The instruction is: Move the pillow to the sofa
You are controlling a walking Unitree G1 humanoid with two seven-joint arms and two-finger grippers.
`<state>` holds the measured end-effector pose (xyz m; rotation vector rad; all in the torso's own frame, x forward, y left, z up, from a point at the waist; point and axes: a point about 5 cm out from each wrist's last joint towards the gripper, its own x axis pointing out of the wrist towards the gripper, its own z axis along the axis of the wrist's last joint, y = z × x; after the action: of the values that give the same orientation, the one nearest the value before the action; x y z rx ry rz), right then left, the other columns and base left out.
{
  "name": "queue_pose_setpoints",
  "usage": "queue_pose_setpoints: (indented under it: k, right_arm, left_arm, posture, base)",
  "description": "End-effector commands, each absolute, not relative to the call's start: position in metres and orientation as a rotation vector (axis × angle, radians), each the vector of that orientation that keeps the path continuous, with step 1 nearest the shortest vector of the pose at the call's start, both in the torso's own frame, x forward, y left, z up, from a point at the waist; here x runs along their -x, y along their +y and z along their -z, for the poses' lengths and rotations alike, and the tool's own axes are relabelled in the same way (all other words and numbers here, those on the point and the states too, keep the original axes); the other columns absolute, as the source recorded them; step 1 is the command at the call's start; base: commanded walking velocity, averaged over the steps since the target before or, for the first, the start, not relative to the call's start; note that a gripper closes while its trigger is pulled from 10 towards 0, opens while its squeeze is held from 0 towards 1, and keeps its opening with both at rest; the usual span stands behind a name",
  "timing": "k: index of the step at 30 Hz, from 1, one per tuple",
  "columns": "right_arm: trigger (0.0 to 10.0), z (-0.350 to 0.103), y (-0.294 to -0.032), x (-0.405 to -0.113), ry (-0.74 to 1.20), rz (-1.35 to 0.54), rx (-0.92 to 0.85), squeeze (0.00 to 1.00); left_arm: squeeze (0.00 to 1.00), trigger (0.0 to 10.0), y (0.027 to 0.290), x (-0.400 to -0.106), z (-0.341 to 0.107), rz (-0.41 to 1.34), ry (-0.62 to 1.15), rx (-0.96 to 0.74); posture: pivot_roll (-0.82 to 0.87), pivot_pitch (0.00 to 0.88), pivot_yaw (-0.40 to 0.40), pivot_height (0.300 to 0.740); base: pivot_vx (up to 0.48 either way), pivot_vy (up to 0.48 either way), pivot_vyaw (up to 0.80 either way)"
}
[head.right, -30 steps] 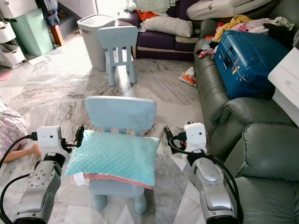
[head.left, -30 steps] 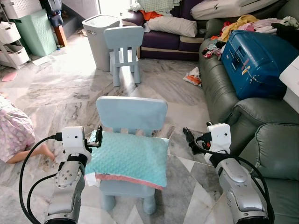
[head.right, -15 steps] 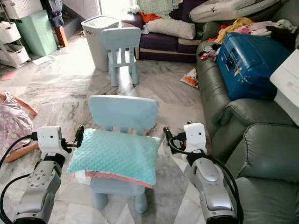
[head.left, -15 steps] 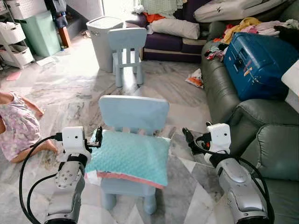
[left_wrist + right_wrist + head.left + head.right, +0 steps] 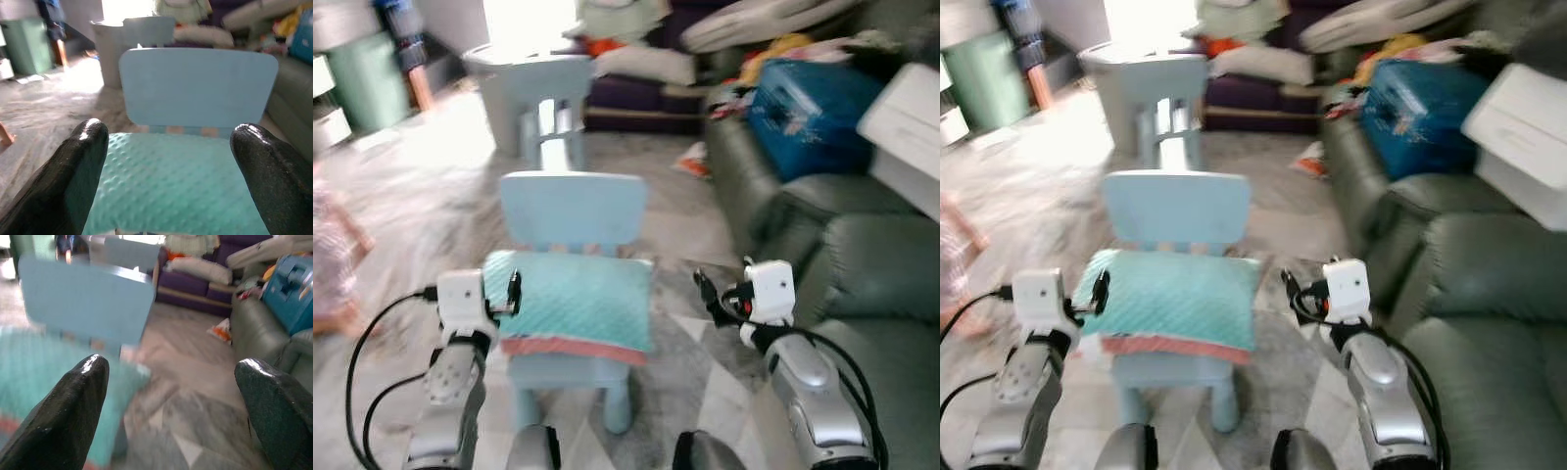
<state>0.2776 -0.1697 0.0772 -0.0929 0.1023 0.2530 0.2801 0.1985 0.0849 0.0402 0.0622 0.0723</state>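
Note:
A teal pillow with a pink edge lies on the seat of a light blue child's chair right in front of me. My left gripper is open at the pillow's left edge. In the left wrist view its fingers spread wide over the pillow. My right gripper is open a little to the right of the pillow, apart from it. The right wrist view has the pillow off to one side. The grey-green sofa stands at the right.
On the sofa lie a blue suitcase, clothes and a white box. Behind the chair stand a second blue chair, a grey bin and a purple sofa. A person in pink sits on the floor at left.
The whole picture has shifted and blurred, so the camera is moving. Both grippers have moved lower beside the pillow. The person at the left has shifted.

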Motion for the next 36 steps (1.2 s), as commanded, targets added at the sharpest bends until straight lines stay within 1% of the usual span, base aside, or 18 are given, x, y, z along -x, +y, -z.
queue_pose_setpoints:
  k: [1, 7, 10, 13, 17, 22, 24, 25, 27, 32, 36]
  right_arm:
    - [10.0, -0.081, -0.167, -0.283, 0.089, -0.261, 0.099, 0.0]
    - [10.0, -0.08, -0.168, -0.282, 0.092, -0.261, 0.102, 0.0]
    - [10.0, -0.079, -0.169, -0.282, 0.097, -0.259, 0.106, 0.0]
    - [10.0, -0.078, -0.169, -0.282, 0.099, -0.261, 0.105, 0.0]
    - [10.0, -0.077, -0.167, -0.282, 0.099, -0.267, 0.106, 0.0]
    - [10.0, -0.077, -0.167, -0.282, 0.098, -0.272, 0.106, 0.0]
    - [10.0, -0.079, -0.166, -0.284, 0.089, -0.278, 0.109, 0.0]
    - [10.0, -0.079, -0.166, -0.284, 0.089, -0.278, 0.109, 0.0]
    - [10.0, -0.084, -0.165, -0.288, 0.072, -0.285, 0.118, 0.0]
    - [10.0, -0.093, -0.165, -0.297, 0.043, -0.288, 0.128, 0.0]
    - [10.0, -0.102, -0.165, -0.305, 0.013, -0.295, 0.133, 0.0]
  left_arm:
    - [0.0, 10.0, 0.205, -0.275, -0.077, -0.107, 0.097, -0.059]
    - [0.0, 10.0, 0.213, -0.274, -0.076, -0.157, 0.103, -0.101]
    - [0.0, 10.0, 0.217, -0.274, -0.079, -0.191, 0.097, -0.136]
    - [0.0, 10.0, 0.219, -0.274, -0.079, -0.201, 0.096, -0.147]
    - [0.0, 10.0, 0.221, -0.274, -0.079, -0.225, 0.096, -0.165]
    - [0.0, 10.0, 0.221, -0.274, -0.08, -0.23, 0.094, -0.165]
    - [0.0, 10.0, 0.223, -0.275, -0.082, -0.249, 0.084, -0.176]
    - [0.0, 10.0, 0.223, -0.275, -0.082, -0.249, 0.084, -0.176]
    - [0.0, 10.0, 0.229, -0.278, -0.086, -0.273, 0.071, -0.199]
    - [0.0, 10.0, 0.239, -0.283, -0.092, -0.3, 0.057, -0.206]
    - [0.0, 10.0, 0.253, -0.288, -0.104, -0.364, 0.022, -0.221]
  posture:
    - [-0.11, 0.0, -0.048, 0.562]
    - [-0.11, 0.0, -0.048, 0.527]
    - [-0.11, 0.0, -0.048, 0.502]
    - [-0.11, 0.0, -0.049, 0.487]
    - [-0.11, 0.0, -0.049, 0.452]
    - [-0.11, 0.0, -0.049, 0.422]
    - [-0.11, 0.0, -0.049, 0.403]
    - [-0.11, 0.0, -0.049, 0.403]
    - [-0.1, 0.0, -0.049, 0.385]
    - [-0.1, 0.0, -0.048, 0.363]
    - [-0.1, 0.0, -0.05, 0.363]
  base:
    - [0.0, 0.0, 0.0]
    - [0.0, 0.0, 0.0]
    - [0.0, 0.0, 0.0]
    - [0.0, 0.0, 0.0]
    - [0.0, 0.0, 0.0]
    - [0.0, 0.0, 0.0]
    - [0.0, 0.0, 0.0]
    - [0.0, 0.0, 0.0]
    - [0.0, 0.0, 0.0]
    - [0.0, 0.0, 0.0]
    - [0.0, 0.0, 0.0]
